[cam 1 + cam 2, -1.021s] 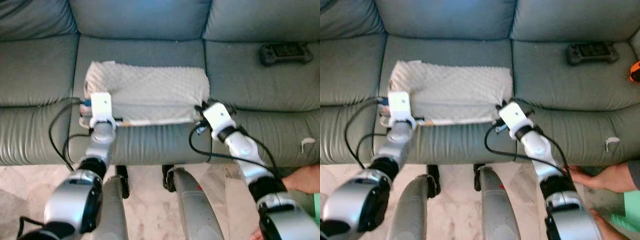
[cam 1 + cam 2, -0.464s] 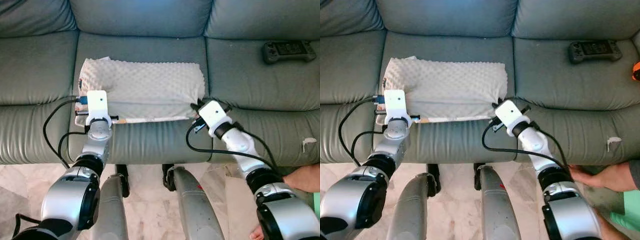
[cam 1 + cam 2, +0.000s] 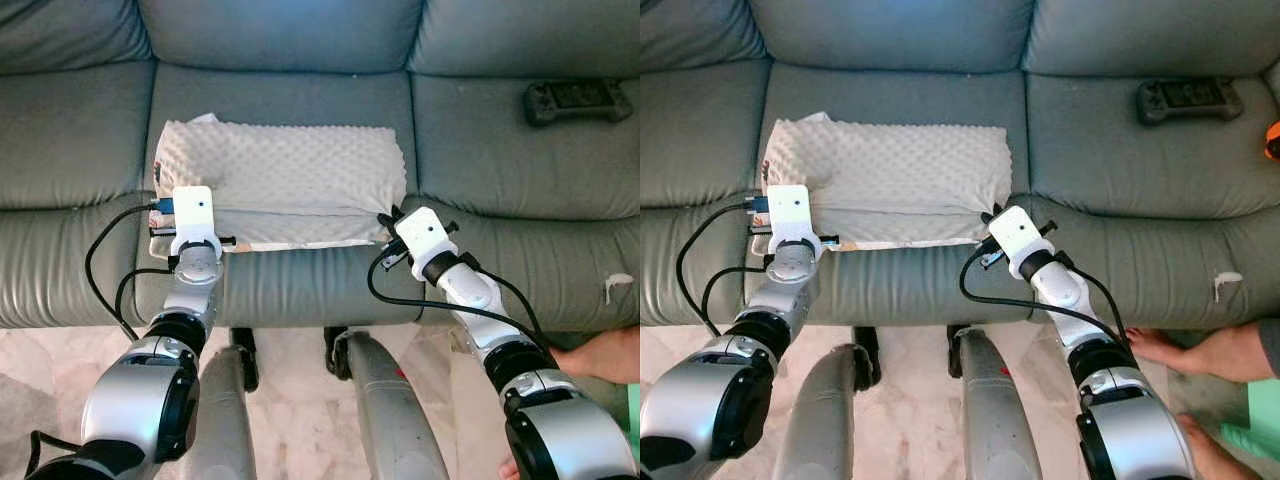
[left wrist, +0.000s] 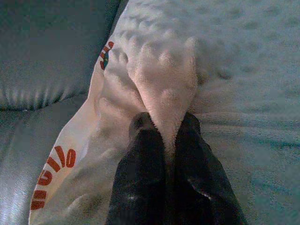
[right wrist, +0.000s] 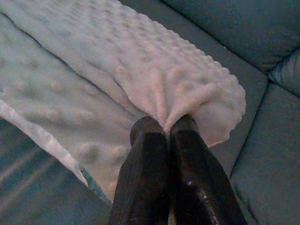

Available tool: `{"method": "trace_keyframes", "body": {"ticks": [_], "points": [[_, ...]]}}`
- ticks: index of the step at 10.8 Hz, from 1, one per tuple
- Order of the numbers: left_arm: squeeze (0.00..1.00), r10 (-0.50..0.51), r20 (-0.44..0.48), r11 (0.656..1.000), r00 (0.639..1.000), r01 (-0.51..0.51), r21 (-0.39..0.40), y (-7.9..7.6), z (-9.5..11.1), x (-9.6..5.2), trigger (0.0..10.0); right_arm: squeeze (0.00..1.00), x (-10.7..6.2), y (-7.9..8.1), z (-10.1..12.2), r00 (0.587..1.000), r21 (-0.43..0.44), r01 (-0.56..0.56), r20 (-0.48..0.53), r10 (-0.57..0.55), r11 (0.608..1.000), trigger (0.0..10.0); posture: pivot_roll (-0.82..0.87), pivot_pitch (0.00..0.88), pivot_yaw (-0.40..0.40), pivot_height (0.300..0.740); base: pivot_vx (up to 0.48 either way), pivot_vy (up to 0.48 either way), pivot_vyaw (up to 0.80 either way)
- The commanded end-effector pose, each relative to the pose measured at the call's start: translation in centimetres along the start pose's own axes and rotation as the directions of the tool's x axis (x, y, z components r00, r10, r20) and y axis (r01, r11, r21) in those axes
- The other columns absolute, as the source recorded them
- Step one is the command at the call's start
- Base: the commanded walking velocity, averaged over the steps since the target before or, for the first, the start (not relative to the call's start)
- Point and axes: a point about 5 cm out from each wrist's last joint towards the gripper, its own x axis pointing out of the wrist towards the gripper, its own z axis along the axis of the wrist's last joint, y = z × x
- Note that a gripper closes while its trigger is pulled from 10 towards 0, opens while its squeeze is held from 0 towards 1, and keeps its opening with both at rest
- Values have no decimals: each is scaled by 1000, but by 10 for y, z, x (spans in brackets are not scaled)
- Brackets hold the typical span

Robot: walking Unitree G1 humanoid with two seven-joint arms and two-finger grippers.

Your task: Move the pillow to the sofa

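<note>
The pillow, a cream one with a bumpy cover, lay flat on the middle seat cushion of the grey-green sofa, its long side running across the seat. The left pincer was closed on a pinch of fabric at the pillow's near left corner, beside a white label with red letters. The right pincer was likewise clamped tight on a fold at the pillow's near right corner. A black game controller rested on the right seat cushion, well apart from the pillow. A person's bare foot stood on the floor near the right arm.
</note>
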Motion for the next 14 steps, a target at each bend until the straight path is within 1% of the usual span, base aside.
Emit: {"method": "trace_keyframes", "body": {"ticks": [1, 2, 4, 5, 6, 7, 8, 10, 11, 13, 14], "points": [[0, 166, -122, 986, 979, -165, 13, 45, -31, 0, 10000, 0, -26, -21, -30, 982, 68, 151, -122, -142, 986, 10000, -109, 537, -30, 676, 0, 0, 0], [0, 171, -121, 985, 978, -171, 12, 46, -31, 0, 10000, 0, -26, -22, -29, 983, 68, 151, -115, -142, 986, 10000, -108, 538, -29, 661, 0, 0, 0], [0, 181, -121, 983, 976, -181, 8, 49, -30, 1, 10000, 0, -27, -23, -30, 982, 64, 154, -118, -146, 986, 10000, -106, 540, -25, 661, 0, 0, 0], [0, 179, -120, 984, 977, -180, 6, 48, -29, 1, 10000, 0, -28, -23, -30, 982, 64, 153, -119, -144, 986, 10000, -106, 540, -24, 661, 0, 0, 0], [0, 175, -118, 984, 978, -176, 2, 46, -28, 1, 10000, 0, -28, -22, -31, 983, 70, 149, -122, -140, 986, 10000, -105, 540, -21, 647, 0, 0, 0], [0, 173, -115, 985, 978, -174, 1, 45, -27, 2, 10000, 0, -28, -21, -31, 982, 68, 151, -121, -142, 986, 10000, -103, 541, -20, 643, 0, 0, 0], [0, 172, -114, 985, 978, -173, -1, 45, -27, 2, 10000, 0, -28, -20, -31, 983, 77, 151, -118, -141, 986, 10000, -103, 542, -20, 643, 0, 0, 0], [0, 174, -110, 984, 978, -176, -5, 44, -27, 1, 10000, 0, -29, -20, -31, 985, 62, 142, -111, -135, 988, 10000, -102, 545, -18, 643, 0, 0, 0], [0, 175, -110, 984, 978, -177, -8, 44, -25, 2, 10000, 0, -30, -22, -31, 985, 58, 143, -108, -136, 988, 10000, -102, 550, -16, 643, 0, 0, 0], [0, 151, -96, 988, 984, -154, -24, 37, -17, 5, 10000, 0, -31, -30, -30, 982, 38, 155, -111, -150, 987, 10000, -106, 551, -14, 643, 0, 0, 0], [0, 127, -76, 991, 989, -130, -31, 31, -7, 8, 10000, 0, -27, -35, -27, 981, 35, 163, -110, -158, 986, 10000, -107, 549, -13, 643, 0, 0, 0]]}}
